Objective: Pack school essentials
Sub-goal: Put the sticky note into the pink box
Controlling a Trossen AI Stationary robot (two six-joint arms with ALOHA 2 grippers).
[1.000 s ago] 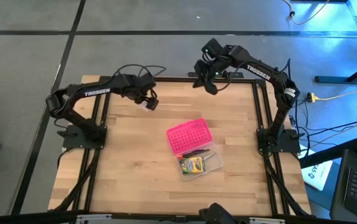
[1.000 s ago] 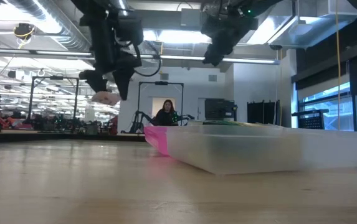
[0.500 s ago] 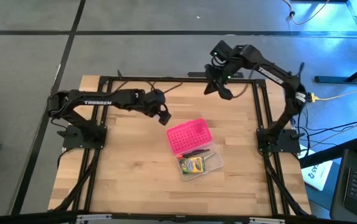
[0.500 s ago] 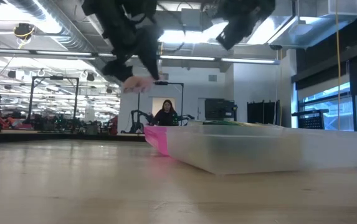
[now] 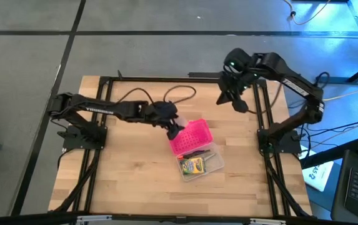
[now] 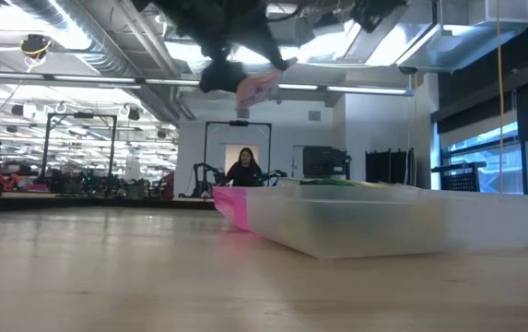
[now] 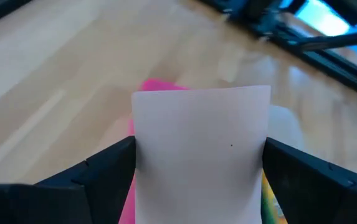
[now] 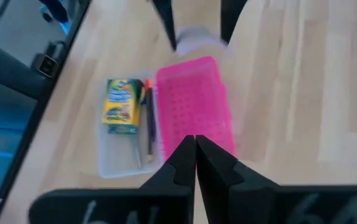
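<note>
Above the pink perforated lid of a clear rectangular plastic case, the left gripper holds a pale, squarish sticky-note pad between its dark fingers. A green-yellow crayon box and a dark red pen already lie inside the case. The right gripper, pinched shut and empty, hangs over the back part of the table, right of centre. Packing appears partly complete, with the pad not yet placed.
</note>
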